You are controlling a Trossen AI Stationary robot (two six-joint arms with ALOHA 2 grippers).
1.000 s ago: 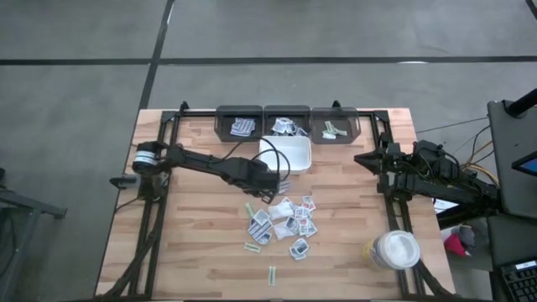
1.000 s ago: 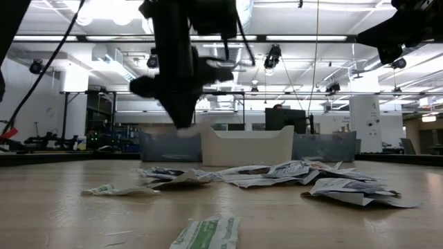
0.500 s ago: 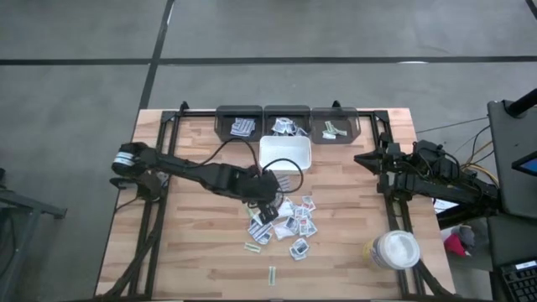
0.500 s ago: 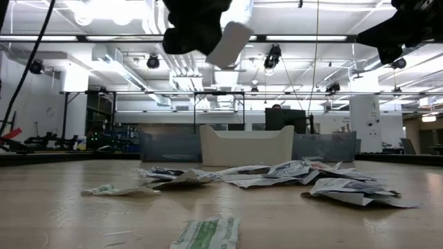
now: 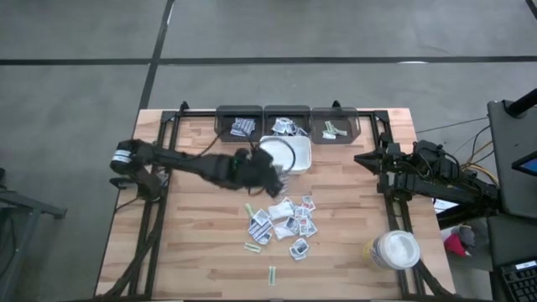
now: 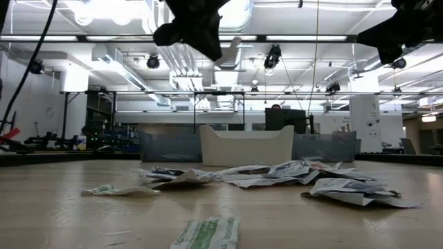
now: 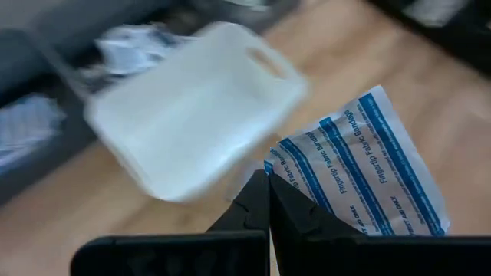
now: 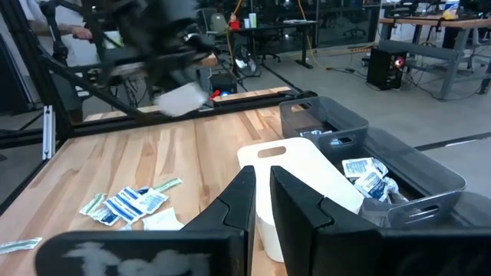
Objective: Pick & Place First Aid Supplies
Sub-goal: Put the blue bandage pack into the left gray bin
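Jaws on my left gripper (image 7: 268,201) are pinched tight on a blue-striped bandage packet (image 7: 360,172), gripping it by one corner so the rest hangs free and flat. I'm carrying it above the table (image 5: 193,243), just beside the white tray (image 5: 295,157), with the row of three dark bins (image 5: 287,122) right behind that. From table level the packet is riding high overhead, well clear of everything, which I judge is why I've got it lifted: nothing below gets dragged along.

I'm looking at the loose pile of packets (image 5: 285,221) waiting in the middle of the table, with a couple of pale strips (image 5: 273,274) lying nearer the front edge. Plenty left to sort, I'd say.

My right gripper (image 8: 262,201) is parked off at its own side of the table, jaws nearly together with only a thin gap, holding nothing. A white-lidded jar (image 5: 397,248) is sitting near it, untouched.
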